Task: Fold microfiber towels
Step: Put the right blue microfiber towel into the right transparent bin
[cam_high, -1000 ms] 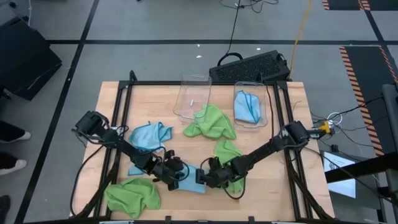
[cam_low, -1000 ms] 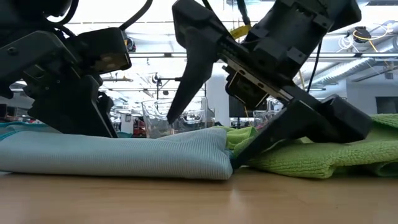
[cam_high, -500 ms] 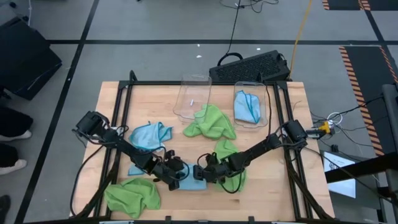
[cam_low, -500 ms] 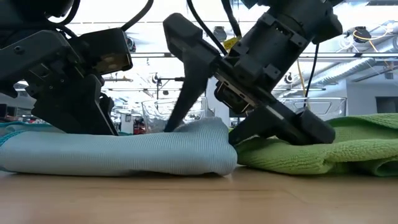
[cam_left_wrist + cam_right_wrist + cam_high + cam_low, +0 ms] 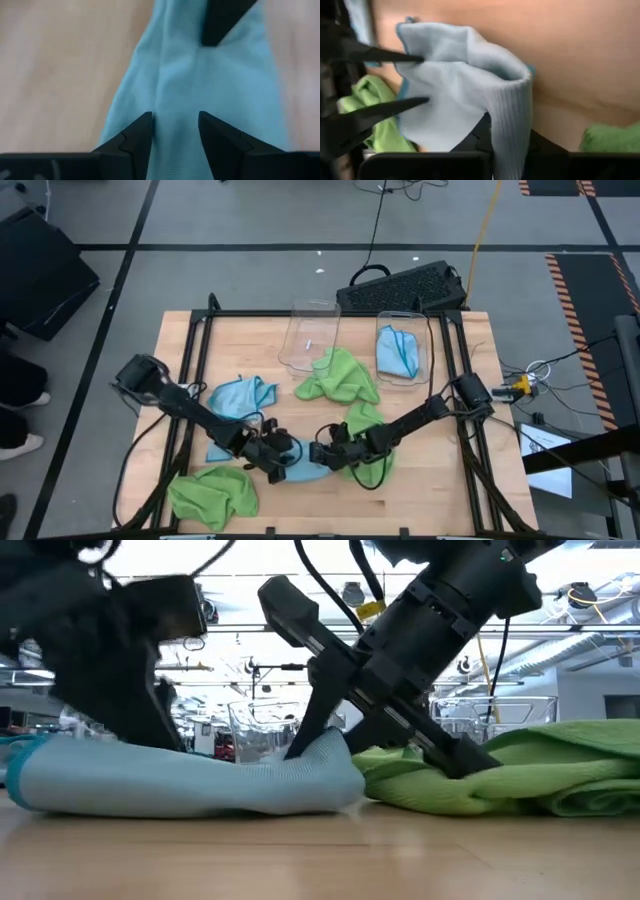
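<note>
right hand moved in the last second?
Yes. In the high view the right hand slid toward the table's left side, off the green towel, and shut on the blue towel.

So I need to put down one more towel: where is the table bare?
Bare wood lies at the far left, beside the empty bin, and along the right edge past the bin with a blue towel. The near middle is crowded: the right tool holds a blue towel between green towels, the left tool part open over it.

Nothing here carries writing I can read: no labels, brands, numbers or signs anywhere in view.
</note>
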